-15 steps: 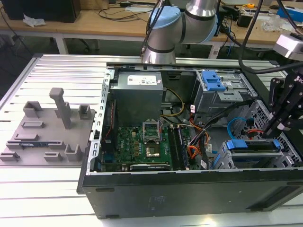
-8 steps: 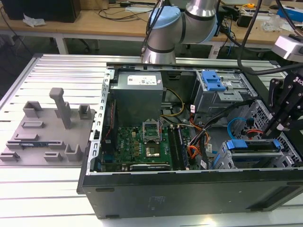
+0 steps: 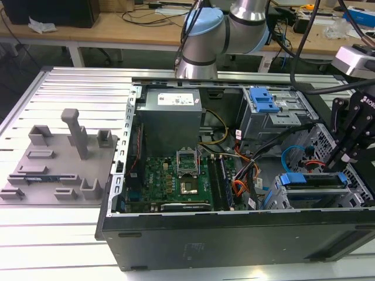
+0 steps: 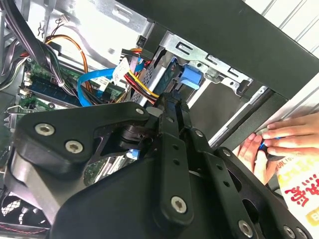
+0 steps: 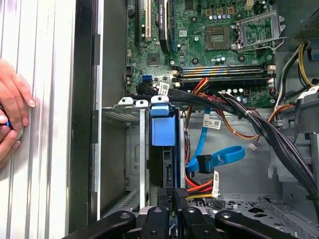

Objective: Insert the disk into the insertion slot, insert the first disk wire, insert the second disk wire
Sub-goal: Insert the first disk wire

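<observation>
Disk (image 3: 310, 180) seated in insertion slot (image 3: 276, 200), 4 o'clock of computer case (image 3: 234, 234) in exterior view; step 1 judged done. Claw (image 5: 172, 196) narrow, nearly closed, at disk's rear edge, contact with it can't be told. Blue data cable (image 5: 219, 157) and red-yellow power lead (image 5: 202, 188) loose: 2 wires left.

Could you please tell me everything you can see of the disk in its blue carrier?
The disk stands on edge inside the grey sheet-metal slot, in the case's corner on the exterior view's right. Its carrier is bright blue plastic, with a tab at the end facing the motherboard; toward the gripper, a dark narrow edge of the drive shows. The slot's walls flank it closely. Whether the gripper touches it cannot be told. A blue flat cable and red and yellow wires lie beside it.
</observation>
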Motion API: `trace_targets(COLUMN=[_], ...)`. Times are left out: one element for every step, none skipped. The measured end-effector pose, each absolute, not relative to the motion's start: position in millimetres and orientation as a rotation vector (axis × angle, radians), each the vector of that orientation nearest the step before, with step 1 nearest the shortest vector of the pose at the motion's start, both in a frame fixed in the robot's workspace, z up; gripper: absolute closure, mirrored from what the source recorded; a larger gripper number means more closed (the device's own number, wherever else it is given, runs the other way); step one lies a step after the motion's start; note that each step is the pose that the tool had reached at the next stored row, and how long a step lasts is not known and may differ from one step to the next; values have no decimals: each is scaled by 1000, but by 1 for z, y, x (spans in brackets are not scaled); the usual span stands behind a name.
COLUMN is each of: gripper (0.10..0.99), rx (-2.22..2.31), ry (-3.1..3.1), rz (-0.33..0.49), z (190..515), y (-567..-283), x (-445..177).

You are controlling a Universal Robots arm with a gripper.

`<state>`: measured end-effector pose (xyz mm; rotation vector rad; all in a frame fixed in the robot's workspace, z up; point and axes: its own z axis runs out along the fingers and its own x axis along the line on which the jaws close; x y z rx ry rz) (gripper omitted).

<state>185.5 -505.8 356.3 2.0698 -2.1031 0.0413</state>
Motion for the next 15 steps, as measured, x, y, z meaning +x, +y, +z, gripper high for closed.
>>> trace_targets(gripper=[922, 922, 922, 922, 922, 922, 922, 922, 922, 922, 922, 922, 922, 922, 922], rx=[2070, 2070, 2070, 2070, 2070, 2070, 2070, 2070, 2070, 2070, 2070, 2070, 2070, 2070, 2070], ry=[-2103, -2103, -2103, -2103, -2103, -2103, -2103, -2103, -2103, -2103, -2103, -2103, -2103, -2103, -2103], rz=[41, 41, 41, 41, 41, 41, 41, 41, 41, 41, 41, 41, 41, 41, 41], z=[356, 356, 356, 356, 355, 355, 355, 354, 354, 354, 354, 353, 353, 353, 353], y=[-506, -506, -506, -506, -506, -506, -506, -506, -506, -506, -506, -506, -506, -506, -506], x=[185, 185, 185, 185, 185, 185, 185, 185, 185, 185, 185, 186, 186, 186, 186])
